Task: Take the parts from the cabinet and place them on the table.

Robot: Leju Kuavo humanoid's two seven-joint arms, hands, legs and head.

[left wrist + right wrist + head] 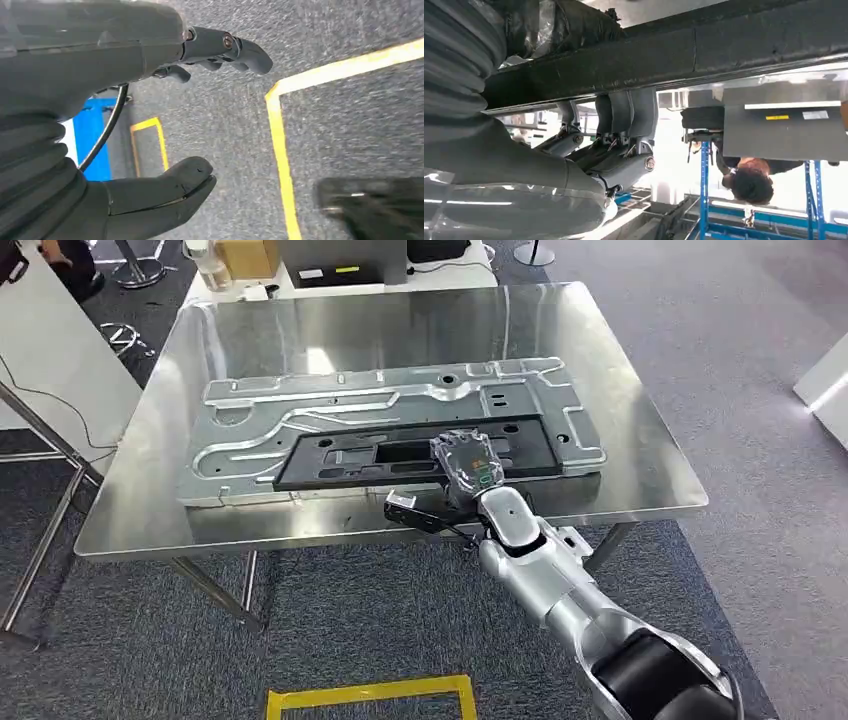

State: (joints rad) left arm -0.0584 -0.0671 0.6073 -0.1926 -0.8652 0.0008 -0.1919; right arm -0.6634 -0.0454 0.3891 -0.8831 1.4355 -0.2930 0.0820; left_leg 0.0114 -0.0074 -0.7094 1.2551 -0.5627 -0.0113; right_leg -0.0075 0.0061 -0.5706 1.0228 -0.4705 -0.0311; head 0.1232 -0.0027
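Yellow tape (370, 695) marks the grey carpet (120, 640). A blue rack (754, 220) stands behind a person (751, 182).

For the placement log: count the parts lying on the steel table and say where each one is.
2. The silver stamped panel lies flat across the middle of the table. The black frame lies on the panel's near side, with the right hand gripping it. Smaller parts underneath may be hidden.
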